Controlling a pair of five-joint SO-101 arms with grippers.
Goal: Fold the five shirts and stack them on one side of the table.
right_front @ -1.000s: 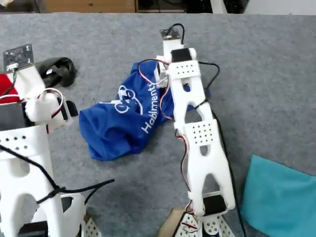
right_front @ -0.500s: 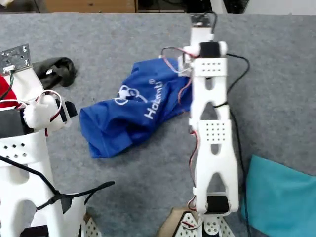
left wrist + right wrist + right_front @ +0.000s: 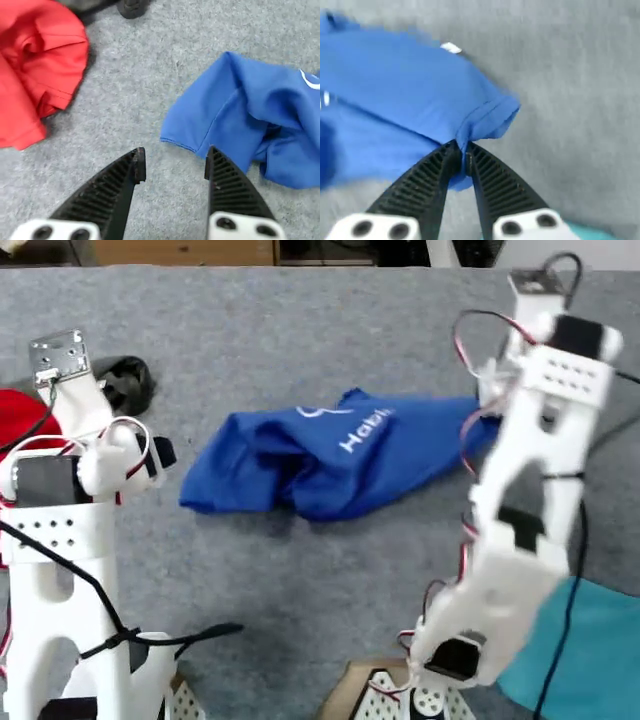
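A blue shirt [image 3: 340,452] with white print lies stretched across the middle of the grey table. My right gripper [image 3: 461,150] is shut on the blue shirt's [image 3: 405,100] hem at its right end, under the right arm [image 3: 520,490]. My left gripper [image 3: 174,162] is open well above the table, a little short of the blue shirt's [image 3: 250,115] left edge, with nothing between its fingers. A red shirt [image 3: 30,65] lies crumpled to the left, showing as the red shirt [image 3: 25,420] behind the left arm [image 3: 70,520]. A teal shirt [image 3: 585,660] lies at the front right.
A dark garment [image 3: 125,380] lies bunched at the back left, near the left arm's camera board. The grey felt table [image 3: 300,570] has bare room in front of the blue shirt and along the back. Cables hang off both arms.
The right arm has swung far to the right with the blue shirt's hem in its gripper, pulling the shirt out long and flat. The left arm shifted slightly to the right.
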